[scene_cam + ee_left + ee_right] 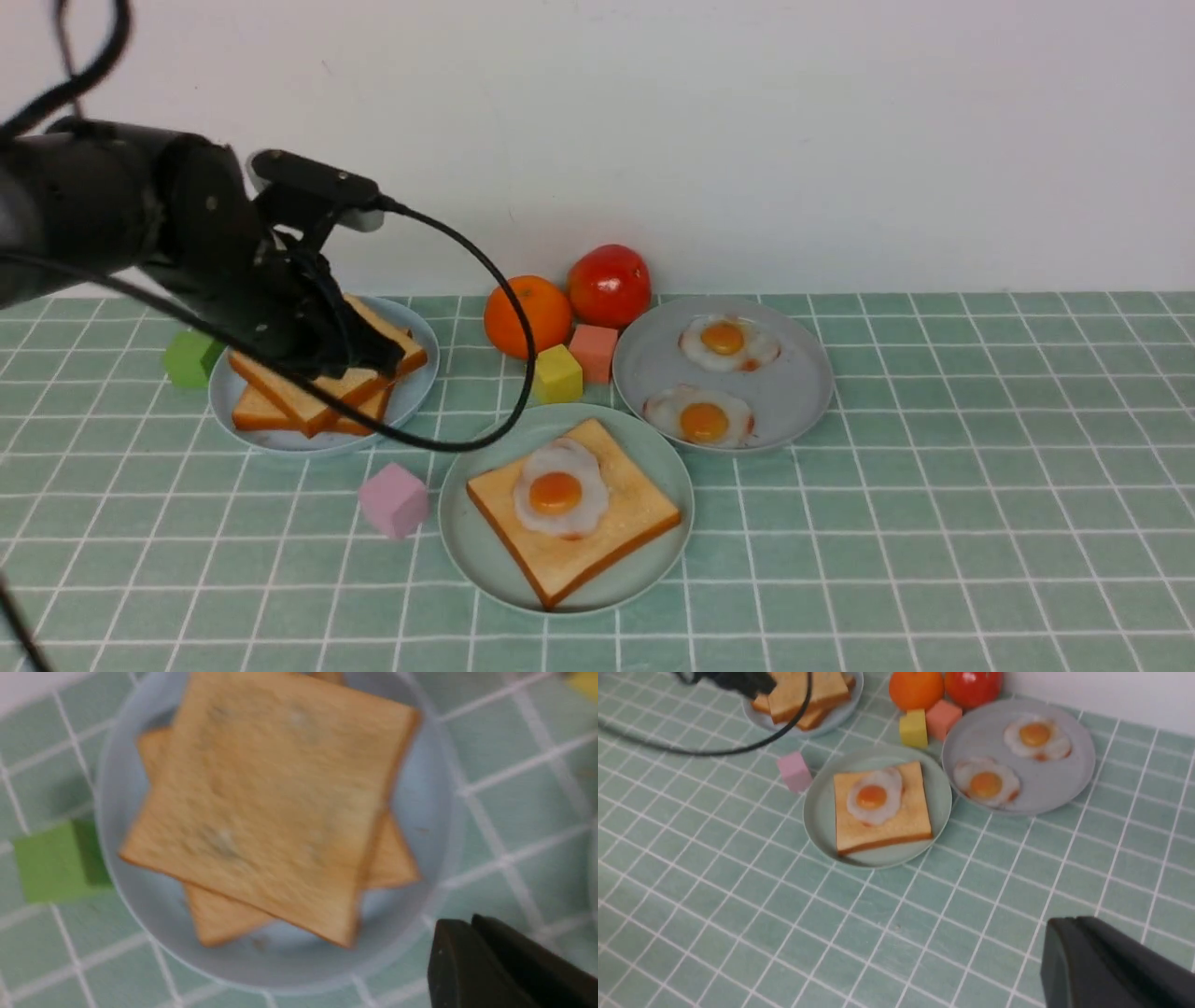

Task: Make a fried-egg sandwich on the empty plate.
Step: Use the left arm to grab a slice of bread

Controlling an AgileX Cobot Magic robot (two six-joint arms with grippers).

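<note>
Hovering over the toast slices (271, 802) at the left of the front view, the left gripper (470, 920) is seemingly placed to lift a lid for the sandwich; its fingers are all but closed, while the right gripper's (1071, 920) are closed together, with nothing seen held. At lower centre, the unfinished fried-egg sandwich (616, 476), a slice topped by an egg (555, 493), is laid on the mint-green plate (644, 583), its upper face presumably left uncovered so that the last slice can be lowered onto it.
</note>
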